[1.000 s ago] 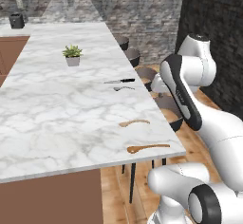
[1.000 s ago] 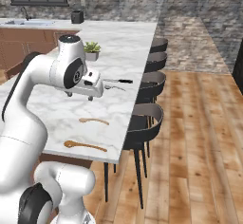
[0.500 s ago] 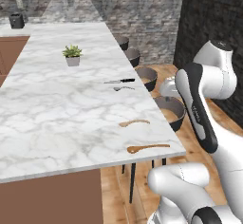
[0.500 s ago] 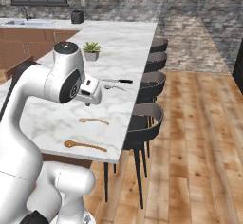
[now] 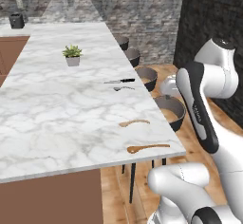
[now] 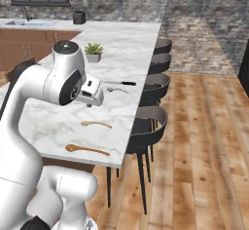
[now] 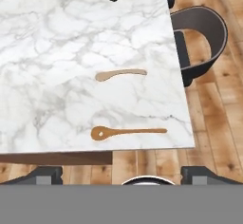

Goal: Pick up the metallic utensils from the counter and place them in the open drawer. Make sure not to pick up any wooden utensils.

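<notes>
**White marble counter: all utensils in place, approach stage, nothing grasped**

White marble counter [image 5: 57, 123] carries all four utensils; none has been lifted. The end effector [image 7: 121, 171] hangs above the near edge of the slab, its two finger tips [image 7: 45, 174] standing wide apart with nothing between them: released and empty.

Directly ahead of the end effector lie the two wooden spoons, the nearer one [image 7: 128, 132] close to the counter edge and the second [image 7: 121, 73] just beyond it. Both are to be left alone. The metallic utensils sit well beyond these, further along the slab: the small grey spoon [image 5: 123, 88] and, just past it, the black-handled knife [image 5: 119, 81], lying close together but apart. A potted plant [image 5: 72, 56] stands further off still.

The open drawer cannot be located from these views.

Judgement: the step in hand is the first approach. The next move calls for carrying the end effector forward over both wooden spoons, lowering onto the grey spoon or knife, and aligning the fingers across its thin shaft.
</notes>
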